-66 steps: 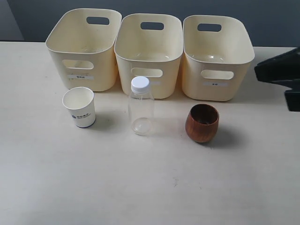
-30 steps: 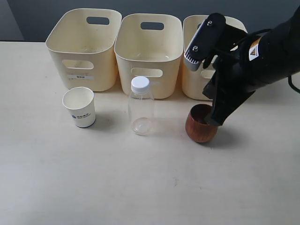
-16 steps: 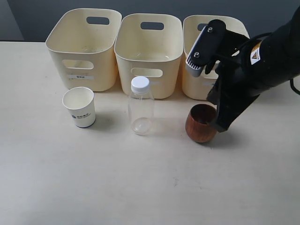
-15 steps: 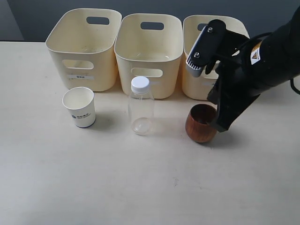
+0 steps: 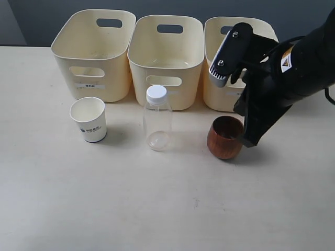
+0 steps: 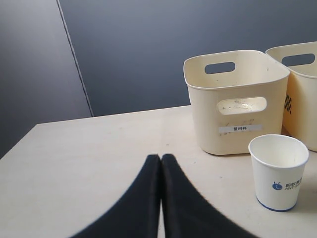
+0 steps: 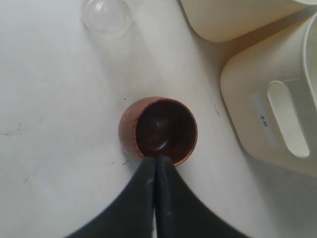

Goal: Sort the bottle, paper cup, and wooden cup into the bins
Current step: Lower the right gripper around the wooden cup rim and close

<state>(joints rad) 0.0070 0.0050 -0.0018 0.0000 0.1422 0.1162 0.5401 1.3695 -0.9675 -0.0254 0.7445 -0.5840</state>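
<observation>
Right claw (image 7: 155,163) clenched, empty, tips at near rim of wooden cup (image 7: 158,130). Cup upright on table (image 5: 157,209), before right-hand bin (image 5: 242,63). Left claw (image 6: 160,161) clenched, well apart.

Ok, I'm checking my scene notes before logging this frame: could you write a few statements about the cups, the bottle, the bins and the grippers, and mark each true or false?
1. The reddish-brown wooden cup stands upright on the table. True.
2. The small white paper cup lies inside a cream plastic bin. False: it stands on the table before that bin.
3. The clear plastic bottle has a white cap. True.
4. The left gripper is wide open. False: its fingers are pressed together.
5. The right gripper is at the wooden cup's rim. True.
</observation>
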